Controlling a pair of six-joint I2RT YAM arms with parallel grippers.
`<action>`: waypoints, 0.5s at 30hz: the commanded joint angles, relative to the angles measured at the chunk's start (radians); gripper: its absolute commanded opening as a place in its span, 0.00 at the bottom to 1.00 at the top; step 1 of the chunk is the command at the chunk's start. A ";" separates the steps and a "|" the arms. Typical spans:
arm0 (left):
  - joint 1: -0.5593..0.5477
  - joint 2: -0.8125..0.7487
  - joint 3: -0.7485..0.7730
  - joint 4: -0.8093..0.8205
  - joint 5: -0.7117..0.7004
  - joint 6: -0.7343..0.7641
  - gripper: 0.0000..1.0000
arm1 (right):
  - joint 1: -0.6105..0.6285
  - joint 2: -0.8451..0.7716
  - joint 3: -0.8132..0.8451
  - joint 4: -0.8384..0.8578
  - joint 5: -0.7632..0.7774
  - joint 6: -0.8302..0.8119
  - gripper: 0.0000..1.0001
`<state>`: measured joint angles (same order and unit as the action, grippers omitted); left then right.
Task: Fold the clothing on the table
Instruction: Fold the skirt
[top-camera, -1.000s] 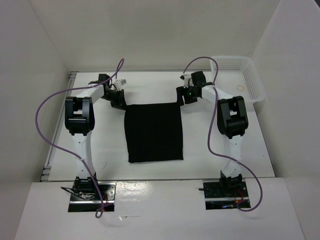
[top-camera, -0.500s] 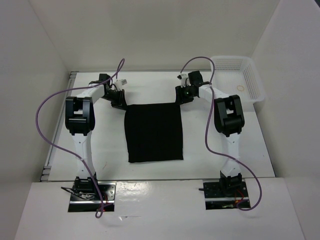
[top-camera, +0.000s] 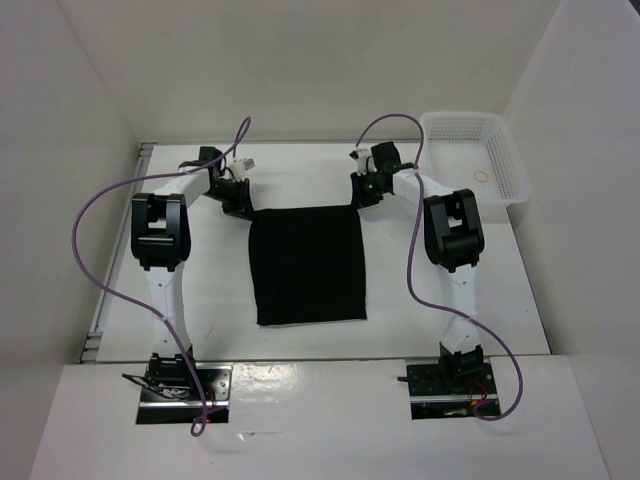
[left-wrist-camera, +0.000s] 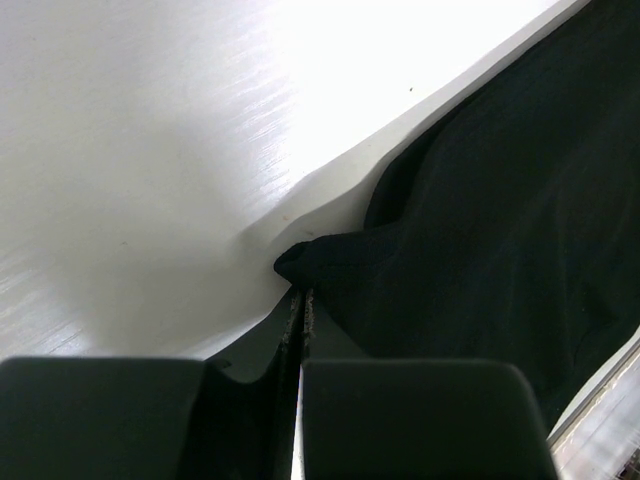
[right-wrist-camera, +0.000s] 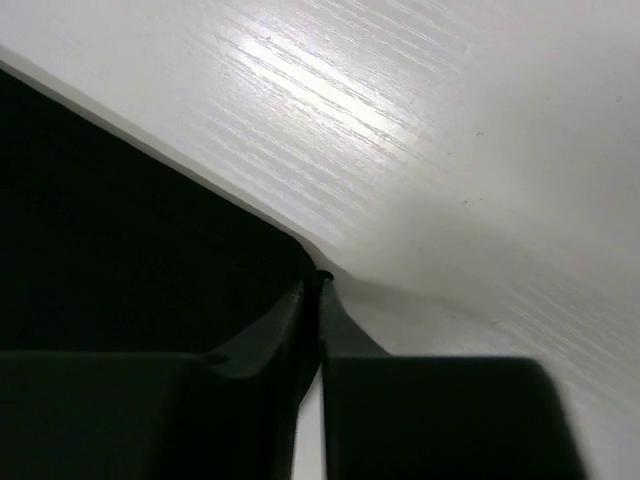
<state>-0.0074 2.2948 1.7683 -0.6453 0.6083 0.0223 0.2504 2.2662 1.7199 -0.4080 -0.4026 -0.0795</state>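
1. Two grippers sat at the far corners of the clothing (top-camera: 308, 265), a plain black rectangle lying flat mid-table (top-camera: 300, 170) between the arms.
2. Left gripper (left-wrist-camera: 300, 292): its jaws were pressed tight together, with a bunched corner of the fabric nipped at their tips.
3. Right gripper (right-wrist-camera: 312, 285): its jaws were drawn to a thin slit at the other far corner. They were apparently pinching the cloth's edge, though dark fabric against dark fingers made that hard to confirm.
4. Both wrist views cut off most of the garment, showing only a corner beside bright tabletop.
5. At the table's far right, a white mesh basket (top-camera: 515, 185) held a small pale ring (top-camera: 481, 178), too small to make out.
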 joint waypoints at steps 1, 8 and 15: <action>-0.005 0.037 0.028 -0.033 -0.070 0.028 0.00 | 0.026 0.023 0.038 -0.026 0.010 0.000 0.04; -0.014 0.000 0.095 -0.066 -0.101 0.047 0.00 | 0.026 -0.023 0.060 -0.035 0.051 0.000 0.00; -0.014 -0.057 0.201 -0.094 -0.145 0.047 0.00 | 0.026 -0.117 0.102 -0.057 0.114 -0.009 0.00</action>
<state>-0.0193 2.2948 1.9015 -0.7223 0.4923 0.0502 0.2661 2.2570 1.7576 -0.4526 -0.3321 -0.0772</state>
